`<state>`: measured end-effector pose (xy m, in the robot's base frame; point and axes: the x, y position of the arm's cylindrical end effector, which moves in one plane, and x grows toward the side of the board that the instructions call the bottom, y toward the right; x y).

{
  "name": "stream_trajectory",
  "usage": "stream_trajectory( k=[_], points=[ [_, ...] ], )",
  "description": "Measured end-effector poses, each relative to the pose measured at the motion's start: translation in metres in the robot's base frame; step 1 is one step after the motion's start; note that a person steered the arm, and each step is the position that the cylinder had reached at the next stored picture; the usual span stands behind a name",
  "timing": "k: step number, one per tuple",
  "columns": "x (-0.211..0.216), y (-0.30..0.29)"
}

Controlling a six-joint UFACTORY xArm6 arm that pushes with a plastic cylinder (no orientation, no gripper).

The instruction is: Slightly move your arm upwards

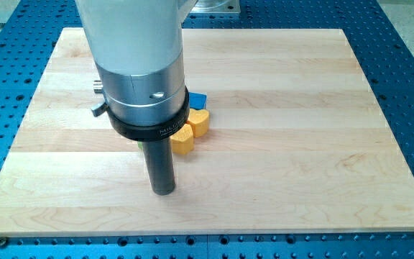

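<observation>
My dark rod hangs from the big white and silver arm head at the view's left of centre, and my tip [164, 191] rests on the wooden board [286, 158] toward the view's bottom. A yellow block [183, 140] lies just up and right of the rod. A second yellow block [199, 122], heart-like in shape, sits touching it further up and right. A blue block [197, 100] peeks out above them, partly hidden by the arm head. A sliver of green block [141, 145] shows left of the rod, mostly hidden.
The wooden board lies on a blue perforated table [408, 86] that surrounds it on all sides. The arm head [139, 65] hides much of the board's upper left middle.
</observation>
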<state>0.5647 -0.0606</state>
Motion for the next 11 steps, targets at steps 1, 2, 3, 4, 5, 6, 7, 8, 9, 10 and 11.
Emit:
stream_trajectory(
  k=[1, 2, 3, 4, 5, 6, 7, 8, 9, 10, 11],
  points=[
    [0.000, 0.000],
    [0.001, 0.004],
    [0.001, 0.004],
    [0.002, 0.004],
    [0.003, 0.004],
    [0.003, 0.004],
    [-0.006, 0.004],
    [-0.011, 0.004],
    [-0.022, 0.003],
    [-0.025, 0.003],
    [-0.024, 0.002]
  ],
)
